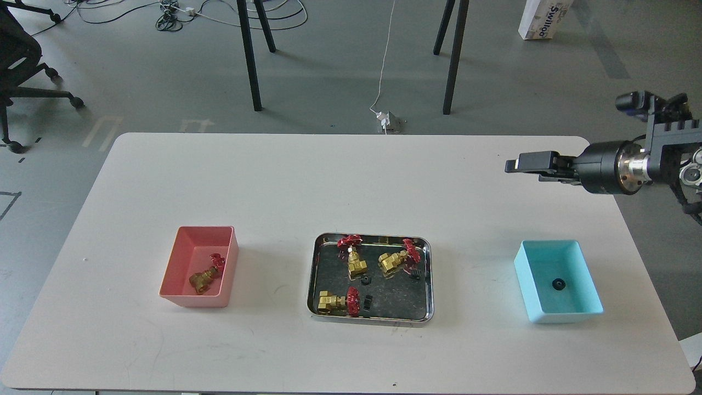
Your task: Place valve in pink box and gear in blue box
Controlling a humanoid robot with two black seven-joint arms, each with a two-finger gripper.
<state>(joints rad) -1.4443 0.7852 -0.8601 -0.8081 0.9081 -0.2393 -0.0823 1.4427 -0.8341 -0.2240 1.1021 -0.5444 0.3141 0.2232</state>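
Observation:
The blue box stands at the right of the table with one black gear lying on its floor. The pink box stands at the left with one valve inside. Three more valves lie in the steel tray, with small black gears among them. My right gripper hovers high above the table, behind the blue box, pointing left; its fingers look apart and empty. My left gripper is out of view.
The white table ends close to the right of the blue box. Beyond its far edge are black table legs, a cable and plug block on the floor, an office chair at far left and a carton.

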